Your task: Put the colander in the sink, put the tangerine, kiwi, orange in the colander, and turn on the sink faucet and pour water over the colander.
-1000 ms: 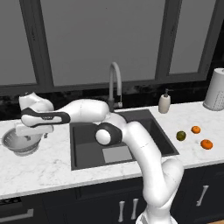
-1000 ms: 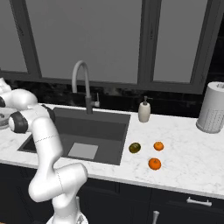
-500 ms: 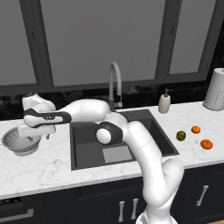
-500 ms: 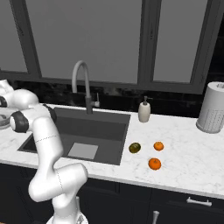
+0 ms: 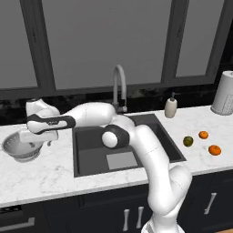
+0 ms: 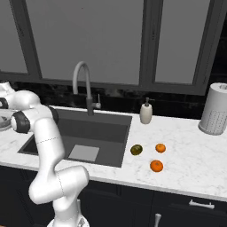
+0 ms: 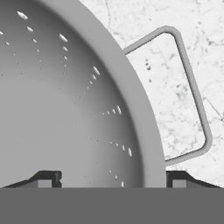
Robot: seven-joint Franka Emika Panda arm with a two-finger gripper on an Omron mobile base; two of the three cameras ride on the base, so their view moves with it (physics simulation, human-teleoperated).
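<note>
Hand view: gripper (image 7: 112, 177) jaws spread, straddling colander (image 7: 65, 100) rim; no writing.

Shiny silver colander (image 5: 20, 146) at frame left, dotted with rows of small holes. White marble worktop (image 5: 45, 175) with grey veining. Dark grey sink (image 5: 91, 145), lighter grey square inside. Olive kiwi (image 5: 188, 141); bright-orange tangerine (image 5: 203, 134) and orange (image 5: 214, 149) at right.
</note>
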